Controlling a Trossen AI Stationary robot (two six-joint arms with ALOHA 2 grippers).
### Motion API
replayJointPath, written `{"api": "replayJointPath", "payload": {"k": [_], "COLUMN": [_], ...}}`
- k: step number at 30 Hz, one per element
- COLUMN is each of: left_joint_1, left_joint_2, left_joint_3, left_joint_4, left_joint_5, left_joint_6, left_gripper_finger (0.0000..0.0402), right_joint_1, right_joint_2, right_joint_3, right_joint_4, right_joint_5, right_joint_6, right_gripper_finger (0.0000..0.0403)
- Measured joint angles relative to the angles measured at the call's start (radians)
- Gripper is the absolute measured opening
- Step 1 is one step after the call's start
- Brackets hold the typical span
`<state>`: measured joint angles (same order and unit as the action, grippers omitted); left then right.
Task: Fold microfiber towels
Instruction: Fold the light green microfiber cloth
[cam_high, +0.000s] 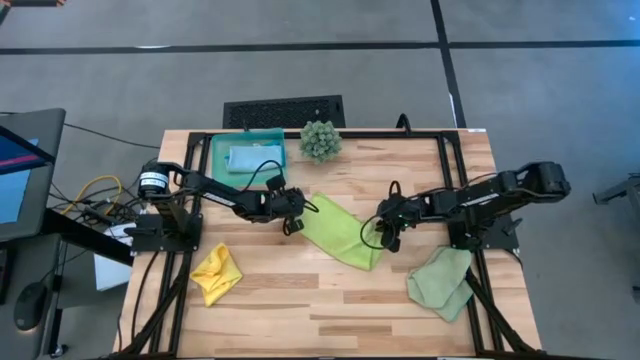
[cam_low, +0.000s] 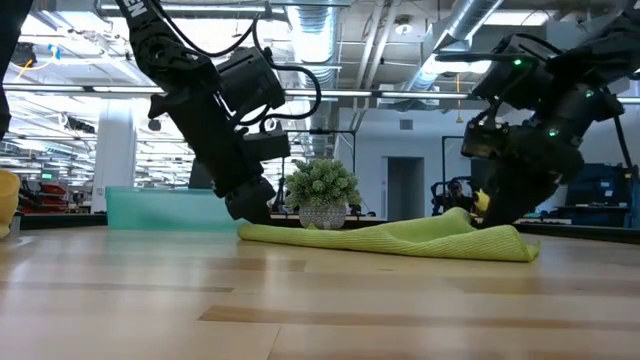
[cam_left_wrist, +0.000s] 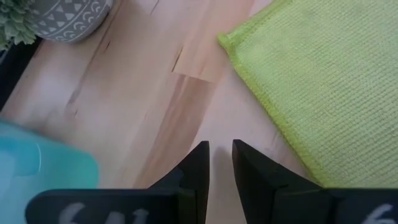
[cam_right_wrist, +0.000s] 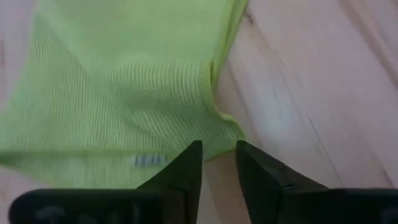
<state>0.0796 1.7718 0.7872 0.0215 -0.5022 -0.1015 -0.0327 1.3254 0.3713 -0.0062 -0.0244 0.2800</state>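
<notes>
While folded double, lime towel (cam_high: 342, 232), ribbed

The high view looks straight down on the whole table (cam_high: 330, 300). The low view faces level across it. Both wrist views sit close over the lime green towel (cam_high: 340, 232), which every view shares.

My fingers (cam_right_wrist: 186, 171) are black. The towel (cam_high: 341, 231) at the table's middle is lime green, ribbed. Near the front left corner lies a yellow towel (cam_high: 216, 272); near the front right, a pale sage one (cam_high: 441, 281). The back-edge tray (cam_high: 222, 150) is teal, holding a light blue towel (cam_high: 245, 159). The plant's pot (cam_left_wrist: 68, 15) is grey with white triangles.
</notes>
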Motion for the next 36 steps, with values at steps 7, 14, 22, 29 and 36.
{"api": "replayJointPath", "payload": {"k": [7, 14, 22, 29, 36], "left_joint_1": [0.0, 0.0, -0.009, -0.057, -0.129], "left_joint_2": [0.0, 0.0, 0.0, 0.0, 0.0], "left_joint_3": [0.0, -0.029, -0.05, -0.037, 0.003], "left_joint_4": [-0.004, 0.023, 0.066, 0.063, 0.061], "left_joint_5": [0.0, -0.051, -0.062, -0.144, -0.042], "left_joint_6": [-0.017, -0.019, -0.023, 0.029, 0.124], "left_gripper_finger": [0.0063, 0.0063, 0.0063, 0.0063, 0.0063], "right_joint_1": [0.031, 0.107, 0.282, 0.357, 0.343], "right_joint_2": [0.047, -0.115, -0.179, -0.182, -0.2], "right_joint_3": [0.005, 0.001, 0.0, 0.034, 0.092], "right_joint_4": [0.034, 0.007, -0.008, -0.009, -0.001], "right_joint_5": [0.015, -0.162, -0.104, -0.026, -0.015], "right_joint_6": [-0.018, 0.09, 0.299, 0.349, 0.376], "right_gripper_finger": [0.0014, 0.0019, 0.0011, 0.0004, 0.0009]}}
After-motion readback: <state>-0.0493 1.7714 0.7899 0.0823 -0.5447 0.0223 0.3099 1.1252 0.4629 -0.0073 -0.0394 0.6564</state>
